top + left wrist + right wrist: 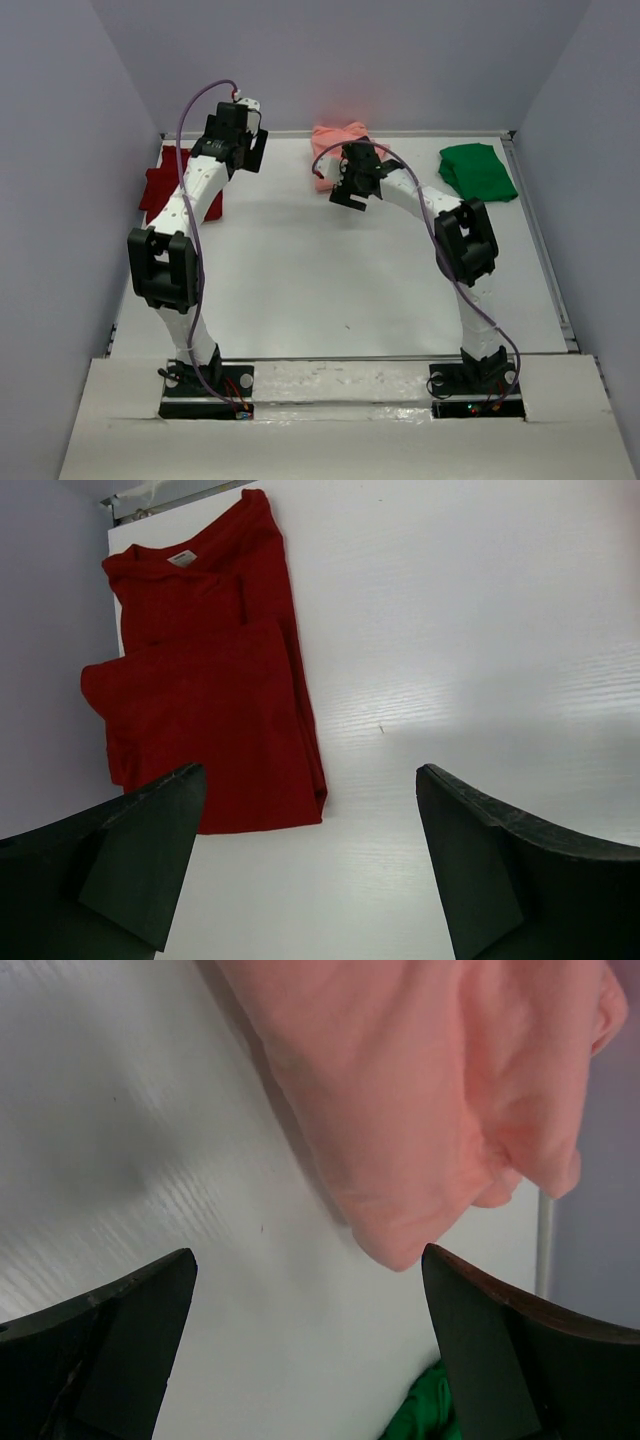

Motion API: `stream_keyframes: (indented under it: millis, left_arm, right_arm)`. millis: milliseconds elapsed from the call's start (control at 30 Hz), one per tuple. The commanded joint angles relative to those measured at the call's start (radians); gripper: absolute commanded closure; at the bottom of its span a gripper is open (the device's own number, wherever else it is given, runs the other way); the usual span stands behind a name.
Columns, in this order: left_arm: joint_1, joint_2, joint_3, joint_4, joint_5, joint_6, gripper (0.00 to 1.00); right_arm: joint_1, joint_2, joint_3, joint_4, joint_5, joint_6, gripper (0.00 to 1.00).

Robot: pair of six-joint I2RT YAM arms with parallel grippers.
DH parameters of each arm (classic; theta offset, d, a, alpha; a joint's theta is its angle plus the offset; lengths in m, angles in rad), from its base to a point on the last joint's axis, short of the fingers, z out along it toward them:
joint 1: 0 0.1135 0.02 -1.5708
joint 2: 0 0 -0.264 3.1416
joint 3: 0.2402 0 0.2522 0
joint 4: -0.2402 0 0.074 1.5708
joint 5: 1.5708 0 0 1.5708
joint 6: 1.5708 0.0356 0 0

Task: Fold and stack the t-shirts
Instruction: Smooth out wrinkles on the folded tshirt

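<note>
Three t-shirts lie along the far side of the white table (330, 270). The dark red t-shirt (160, 190) lies folded at the far left, partly hidden by my left arm. The left wrist view shows that dark red t-shirt (210, 700) flat, ahead and left of my left gripper (308, 775). That left gripper (252, 150) hangs open and empty over bare table. The salmon-pink t-shirt (330, 140) is loosely folded at the far middle. My right gripper (350, 192) hovers open just in front of it, with the pink t-shirt (420, 1090) near its right fingertip. The bright green t-shirt (478, 170) lies folded at the far right.
Grey walls close in the table on the left, back and right. A metal rail (545, 250) runs along the table's right edge. A purple cable (185, 120) loops over the left arm. A corner of the green t-shirt (425, 1410) shows beside the right finger.
</note>
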Motion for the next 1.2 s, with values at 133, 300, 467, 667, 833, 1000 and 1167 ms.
stream_keyframes:
  millis: [133,300,467,667,833,1000,1167]
  left_arm:
    - [-0.006,-0.046,0.001,0.022,0.052,-0.018,0.01]
    - [-0.006,-0.060,-0.024,0.035,0.066,-0.021,0.01]
    - [-0.006,-0.075,-0.047,0.046,0.069,-0.021,0.01]
    - [-0.006,-0.097,-0.091,0.071,0.063,-0.017,0.01]
    - [-0.006,-0.108,-0.114,0.091,0.055,-0.009,0.01]
    - [-0.006,-0.101,-0.136,0.101,0.066,-0.003,0.01]
    - [-0.006,-0.089,-0.134,0.095,0.078,-0.003,0.01]
  right_arm:
    - [0.060,-0.159,-0.137,0.334,0.208,-0.232,0.00]
    - [0.083,-0.165,-0.314,0.730,0.308,-0.451,0.00]
    - [0.083,-0.092,-0.403,1.014,0.337,-0.612,0.00]
    - [0.083,0.087,-0.419,1.429,0.301,-0.790,0.00]
    - [0.083,0.197,-0.323,1.494,0.291,-0.847,0.00]
    - [0.083,0.262,-0.205,1.449,0.287,-0.852,0.00]
    - [0.083,0.258,-0.176,1.340,0.301,-0.777,0.00]
